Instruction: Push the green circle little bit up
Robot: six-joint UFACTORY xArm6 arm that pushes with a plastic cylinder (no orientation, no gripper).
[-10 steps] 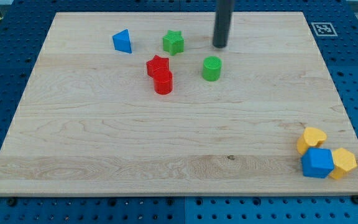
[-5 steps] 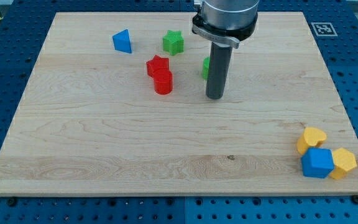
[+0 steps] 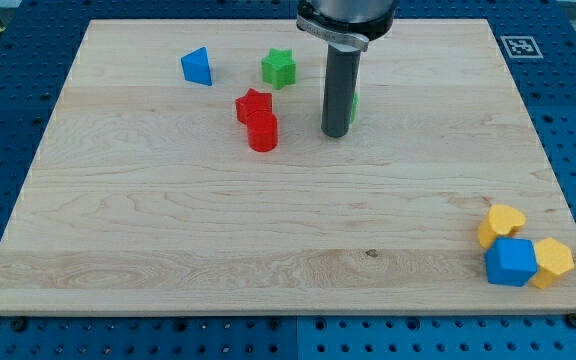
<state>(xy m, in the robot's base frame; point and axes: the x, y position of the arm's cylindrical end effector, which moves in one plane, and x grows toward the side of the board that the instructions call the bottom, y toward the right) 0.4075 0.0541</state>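
While my tip rests on the tabletop, the green circle peeks out at its one o'clock, mostly hidden; my rod tool holds nothing. Red cylinder sits at nine o'clock.

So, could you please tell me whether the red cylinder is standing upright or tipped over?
Upright. The red cylinder shows its round flat top facing up, and it stands against the red star. My tip is to its right, apart.

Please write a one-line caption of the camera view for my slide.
My tip rests just below the small green circle block, mostly hidden behind the dark rod, on the wooden board.
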